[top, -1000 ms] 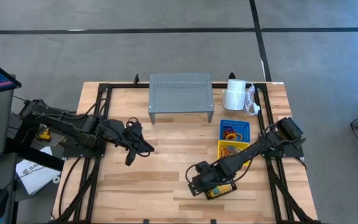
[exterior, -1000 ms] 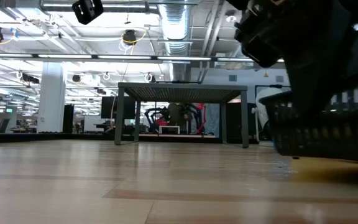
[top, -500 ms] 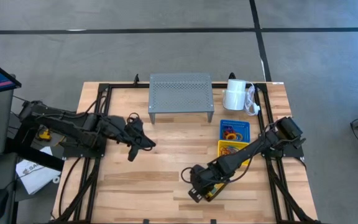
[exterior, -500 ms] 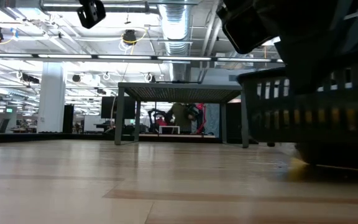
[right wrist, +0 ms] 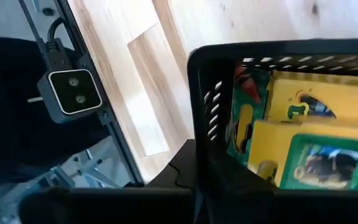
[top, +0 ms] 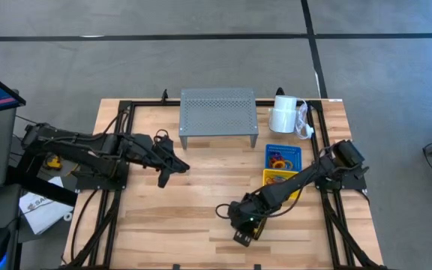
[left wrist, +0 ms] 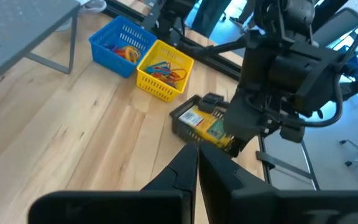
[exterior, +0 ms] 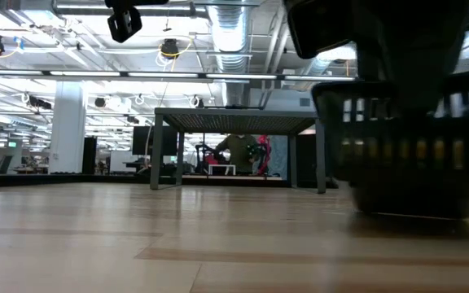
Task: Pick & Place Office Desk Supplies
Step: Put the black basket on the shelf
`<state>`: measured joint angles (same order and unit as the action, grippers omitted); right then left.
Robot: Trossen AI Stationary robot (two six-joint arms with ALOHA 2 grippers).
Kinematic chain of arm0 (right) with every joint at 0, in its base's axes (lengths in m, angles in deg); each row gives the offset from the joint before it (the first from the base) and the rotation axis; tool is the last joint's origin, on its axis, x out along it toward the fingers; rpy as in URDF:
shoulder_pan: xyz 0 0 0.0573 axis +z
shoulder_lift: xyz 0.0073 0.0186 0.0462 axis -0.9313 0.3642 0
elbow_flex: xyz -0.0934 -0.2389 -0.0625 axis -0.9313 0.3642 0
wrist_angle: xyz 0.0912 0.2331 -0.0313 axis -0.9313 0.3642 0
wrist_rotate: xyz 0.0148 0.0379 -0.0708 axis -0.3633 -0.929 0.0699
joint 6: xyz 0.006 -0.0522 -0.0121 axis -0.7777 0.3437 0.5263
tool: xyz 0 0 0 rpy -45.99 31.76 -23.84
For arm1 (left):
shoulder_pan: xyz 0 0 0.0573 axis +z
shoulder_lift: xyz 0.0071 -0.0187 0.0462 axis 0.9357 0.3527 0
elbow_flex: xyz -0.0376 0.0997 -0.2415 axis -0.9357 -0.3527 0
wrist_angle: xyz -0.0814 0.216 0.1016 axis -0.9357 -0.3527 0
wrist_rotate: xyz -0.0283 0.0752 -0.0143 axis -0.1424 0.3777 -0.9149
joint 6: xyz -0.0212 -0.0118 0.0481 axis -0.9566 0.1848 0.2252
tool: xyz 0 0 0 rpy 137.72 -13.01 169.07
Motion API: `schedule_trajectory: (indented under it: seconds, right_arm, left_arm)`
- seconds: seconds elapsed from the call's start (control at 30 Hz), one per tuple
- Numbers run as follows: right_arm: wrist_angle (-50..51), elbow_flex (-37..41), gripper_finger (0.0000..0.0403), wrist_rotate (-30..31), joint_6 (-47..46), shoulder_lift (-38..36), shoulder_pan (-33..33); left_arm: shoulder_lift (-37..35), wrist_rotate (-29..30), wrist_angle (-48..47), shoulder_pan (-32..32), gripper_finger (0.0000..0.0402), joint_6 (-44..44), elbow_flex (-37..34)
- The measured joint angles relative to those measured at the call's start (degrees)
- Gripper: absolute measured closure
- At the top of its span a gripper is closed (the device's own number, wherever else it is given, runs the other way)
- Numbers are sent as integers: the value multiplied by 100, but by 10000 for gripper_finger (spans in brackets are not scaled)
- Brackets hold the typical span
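So: pale wood counter (top: 201, 195), big open hall with ceiling ducts behind. Black basket (left wrist: 194, 118) of crayon boxes (right wrist: 309, 155) near the front edge, rim pinched in the right pincer (top: 242, 225). Left pincer (top: 175, 166) clenched empty, well apart.

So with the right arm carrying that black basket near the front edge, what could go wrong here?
The right fingers pinch only one wall of the black basket, so it may tilt and spill the crayon boxes. It also hangs near the table's front edge and could land partly off. The left gripper waits mid-table, shut.
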<state>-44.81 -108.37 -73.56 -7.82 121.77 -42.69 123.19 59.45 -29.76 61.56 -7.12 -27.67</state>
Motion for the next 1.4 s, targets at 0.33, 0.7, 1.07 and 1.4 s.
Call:
schedule_trajectory:
  seconds: [0.33,0.7,1.07,1.4]
  right_arm:
    - [196,2,398,-189,1301,0,-297]
    - [249,2,398,-255,2311,4,-501]
    - [297,2,398,-456,2857,4,-557]
    - [457,2,398,-557,3389,4,-909]
  left_arm:
    - [1,0,245,48,393,-10,0]
    - [7,11,296,48,393,-13,0]
    - [7,175,454,85,393,-145,0]
    - [7,258,459,85,393,-167,0]
